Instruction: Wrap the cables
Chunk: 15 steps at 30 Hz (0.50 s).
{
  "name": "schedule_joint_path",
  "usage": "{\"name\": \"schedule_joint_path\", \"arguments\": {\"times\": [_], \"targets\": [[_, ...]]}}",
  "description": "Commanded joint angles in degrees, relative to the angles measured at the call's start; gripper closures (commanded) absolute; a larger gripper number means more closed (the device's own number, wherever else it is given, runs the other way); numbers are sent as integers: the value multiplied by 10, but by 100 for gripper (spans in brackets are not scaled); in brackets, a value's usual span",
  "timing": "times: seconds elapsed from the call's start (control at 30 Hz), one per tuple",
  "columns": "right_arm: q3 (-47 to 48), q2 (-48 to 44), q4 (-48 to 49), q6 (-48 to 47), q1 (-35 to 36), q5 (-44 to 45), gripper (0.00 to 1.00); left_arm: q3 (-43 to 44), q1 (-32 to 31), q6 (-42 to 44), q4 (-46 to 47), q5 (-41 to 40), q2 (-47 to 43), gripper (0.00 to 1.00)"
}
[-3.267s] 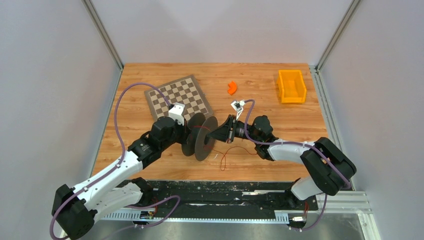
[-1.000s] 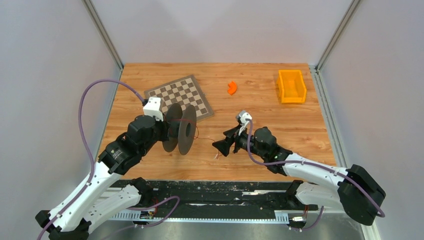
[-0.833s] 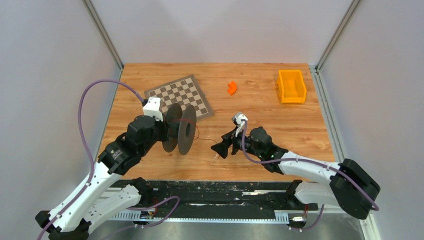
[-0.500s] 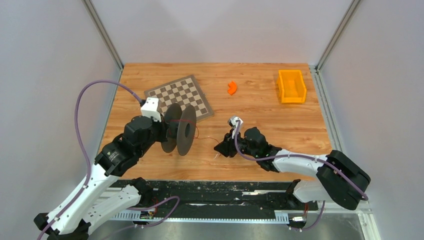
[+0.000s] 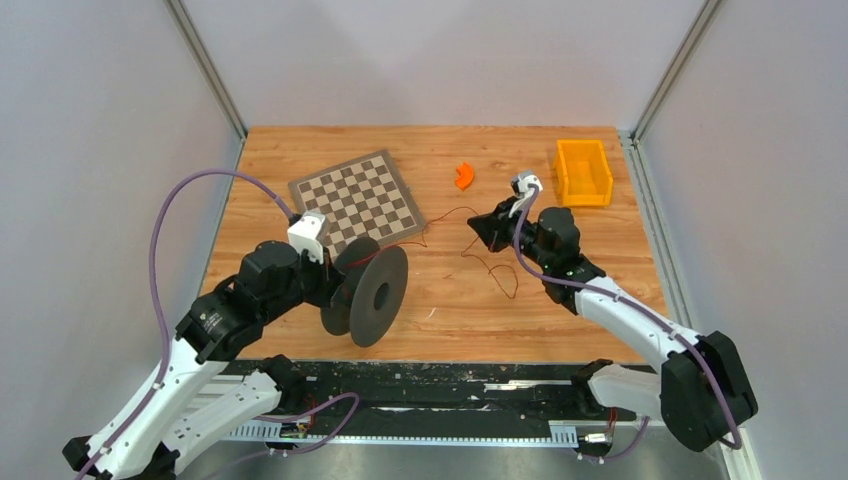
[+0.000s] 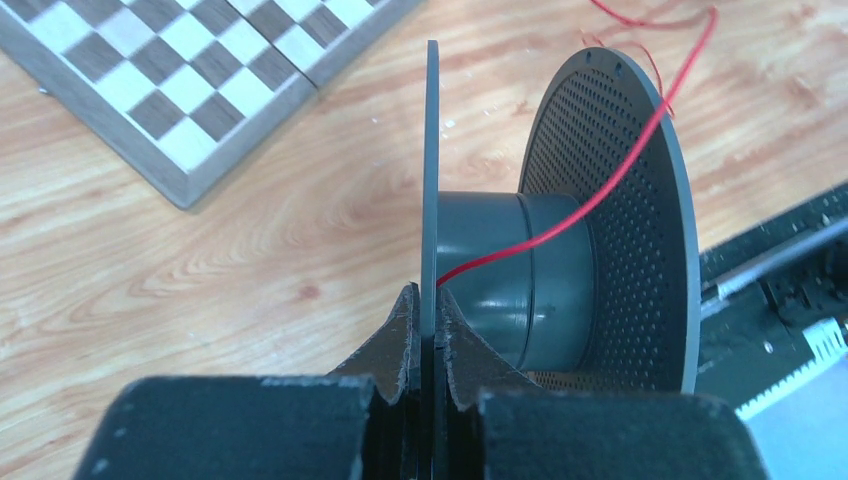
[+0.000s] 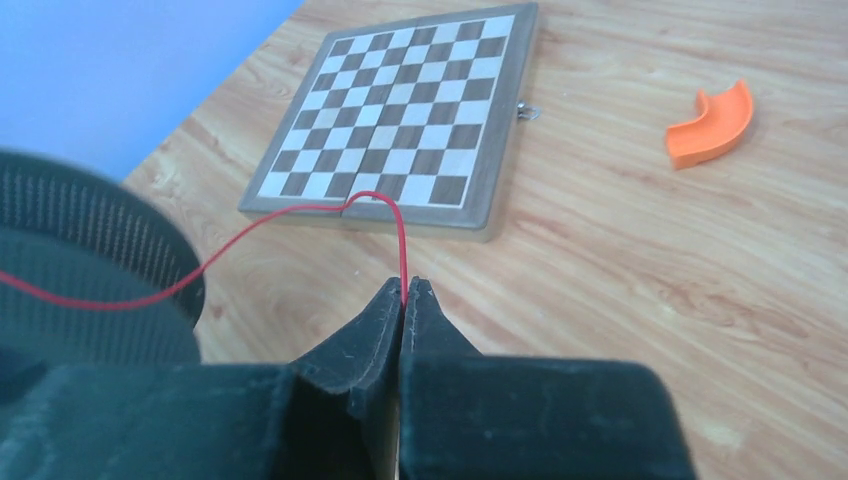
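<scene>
The table [image 5: 450,330] is wood-grain board, warm orange-brown, smooth with a faint sheen. The spool [image 6: 530,300] is dark grey matt plastic, its flanges finely perforated and its core smooth. The red wire [image 7: 402,250] has a thin, smooth, slightly shiny coating. The chessboard [image 7: 400,120] looks like satin-finished wood in pale and dark squares. The curved orange piece [image 7: 712,125] and the orange bin [image 5: 584,200] are smooth plastic. The left gripper [image 6: 427,295] and right gripper [image 7: 404,290] have matt black, faintly grainy fingers.
</scene>
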Motion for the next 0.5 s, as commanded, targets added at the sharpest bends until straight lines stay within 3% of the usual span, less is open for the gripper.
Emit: {"name": "schedule_joint_path", "arguments": {"times": [0.0,0.23,0.47], "targets": [[52,36,-6,-21,-26,-34,100,33,-2,-14,5,67,-19,100],[47,110,6,-4,-33,-106,100,40,-2,-48,23,83,-49,100],[-21,101,37,23,-4,-125,100,72,1,-87,52,53,-38,100]]}}
